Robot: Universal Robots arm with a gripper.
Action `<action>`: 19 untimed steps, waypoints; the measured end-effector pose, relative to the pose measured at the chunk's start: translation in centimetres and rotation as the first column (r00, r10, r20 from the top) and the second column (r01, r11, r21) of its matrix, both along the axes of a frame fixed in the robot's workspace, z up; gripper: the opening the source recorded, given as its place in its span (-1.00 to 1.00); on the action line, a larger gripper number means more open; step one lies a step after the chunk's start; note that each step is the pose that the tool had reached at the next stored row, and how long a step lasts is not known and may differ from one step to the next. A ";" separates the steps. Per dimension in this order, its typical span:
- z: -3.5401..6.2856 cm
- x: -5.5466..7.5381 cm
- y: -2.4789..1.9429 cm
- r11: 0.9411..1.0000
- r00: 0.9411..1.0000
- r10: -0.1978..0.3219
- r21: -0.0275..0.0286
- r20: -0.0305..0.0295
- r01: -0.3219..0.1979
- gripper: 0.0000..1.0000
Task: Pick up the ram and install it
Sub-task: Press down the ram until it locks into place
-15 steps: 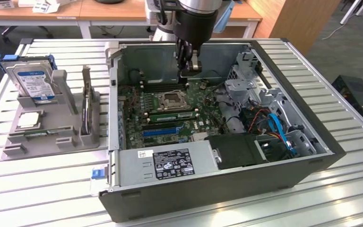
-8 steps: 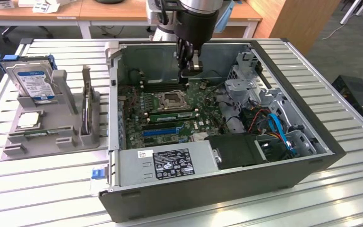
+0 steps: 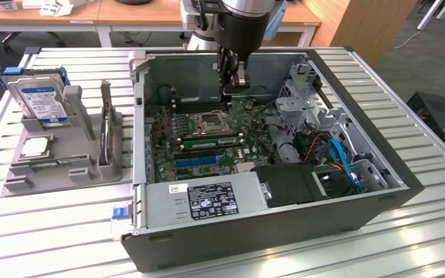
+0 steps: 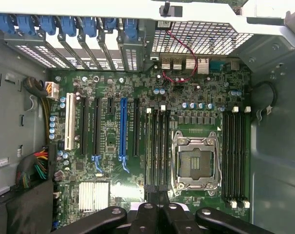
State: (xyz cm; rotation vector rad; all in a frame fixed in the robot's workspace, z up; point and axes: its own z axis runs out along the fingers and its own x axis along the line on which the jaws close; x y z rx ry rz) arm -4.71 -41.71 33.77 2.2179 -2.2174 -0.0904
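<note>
My gripper [image 3: 235,87] hangs shut over the far half of the open computer case [image 3: 377,191], above the motherboard [image 3: 245,124], and I see nothing between its fingers. In the wrist view the gripper [image 4: 159,214] points down near the end of the black memory slots [image 4: 157,146] beside the empty processor socket [image 4: 196,163]. A narrow green stick, the ram [image 3: 46,166] by its look, lies flat in the grey holder [image 3: 83,174] on the exterior view's left, well away from the gripper. Another green strip [image 3: 207,141] sits along the near side of the socket.
The holder also carries a hard drive [image 3: 41,98], a square silver chip [image 3: 35,147] and an upright card [image 3: 108,130]. Inside the case are a power supply [image 3: 207,200], a drive cage [image 3: 307,110] and blue and red cables [image 3: 338,159]. Expansion slots [image 4: 123,129] lie beside the memory slots.
</note>
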 end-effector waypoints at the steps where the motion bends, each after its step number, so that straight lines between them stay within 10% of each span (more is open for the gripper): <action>1: 0.00 0.0 0.00 1.000 1.000 0.000 0.000 0.000 0.000 -0.79; 19: -0.03 0.0 0.00 0.991 0.991 -0.133 0.000 0.000 0.133 -0.79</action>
